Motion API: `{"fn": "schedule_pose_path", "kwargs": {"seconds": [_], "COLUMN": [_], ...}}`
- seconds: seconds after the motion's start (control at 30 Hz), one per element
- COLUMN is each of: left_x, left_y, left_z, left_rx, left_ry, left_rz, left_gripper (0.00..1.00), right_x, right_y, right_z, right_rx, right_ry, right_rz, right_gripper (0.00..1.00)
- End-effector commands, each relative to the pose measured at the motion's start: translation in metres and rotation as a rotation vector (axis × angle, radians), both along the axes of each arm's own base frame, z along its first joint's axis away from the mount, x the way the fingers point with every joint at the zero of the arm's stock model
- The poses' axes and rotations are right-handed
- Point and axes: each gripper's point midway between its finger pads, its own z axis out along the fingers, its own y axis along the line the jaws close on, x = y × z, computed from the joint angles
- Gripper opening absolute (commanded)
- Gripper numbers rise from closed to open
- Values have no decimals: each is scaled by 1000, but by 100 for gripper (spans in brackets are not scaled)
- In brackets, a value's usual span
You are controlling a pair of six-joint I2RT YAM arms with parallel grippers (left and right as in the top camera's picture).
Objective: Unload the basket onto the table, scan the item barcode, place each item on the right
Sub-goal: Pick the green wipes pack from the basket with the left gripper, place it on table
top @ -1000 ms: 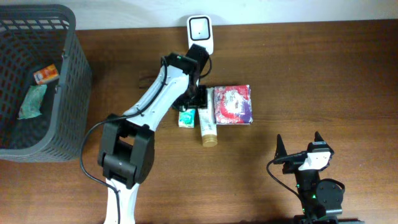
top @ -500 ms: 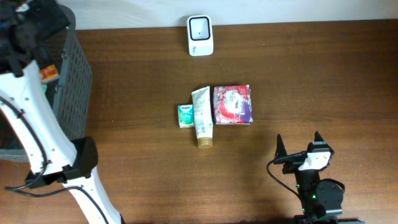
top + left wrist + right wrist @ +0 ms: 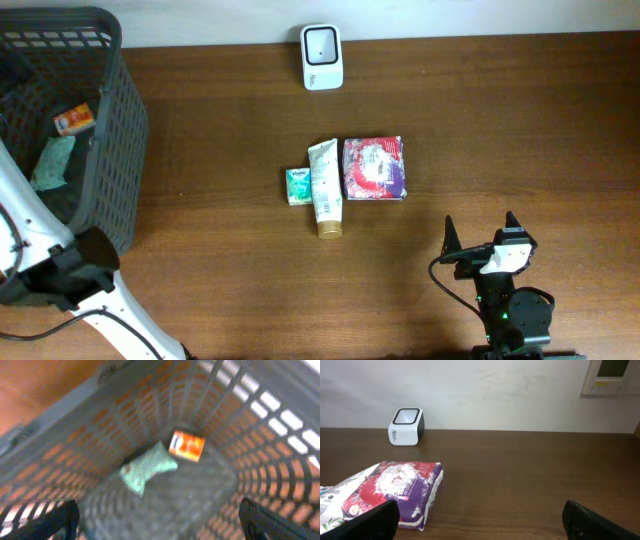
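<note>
The basket (image 3: 122,130) holds two things: an orange packet (image 3: 74,119) and a green pouch (image 3: 50,163). Four items (image 3: 325,185) lie on the desk (image 3: 500,120). The left claw (image 3: 162,522) and the right claw (image 3: 480,232) both gape wide.

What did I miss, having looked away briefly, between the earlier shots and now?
The left hand swung left from above the tube to over the basket, open and empty. The tube's cap end shifted slightly left. The green box, red packet, scanner and right hand stayed put.
</note>
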Motion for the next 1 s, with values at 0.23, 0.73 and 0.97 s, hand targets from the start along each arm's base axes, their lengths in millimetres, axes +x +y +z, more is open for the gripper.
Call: {"fn": "schedule_pose_path", "kwargs": {"seconds": [0.23,0.73,0.97], "left_x": [17,6,6], "left_y": [12,45,46], "left_z": [-179,-282,-297], "left_rx": [87,183,153], "left_ry": [471,639,631], "left_rz": [-481,-542,-510], "left_gripper": [89,76,0], "right_x": [0,0,0], "right_y": [-3,-3,-3], "right_z": [-3,-3,-3], "right_rx": [0,0,-1], "right_ry": [5,5,5], "right_rz": [-13,-13,-13], "right_gripper": [99,99,99]}}
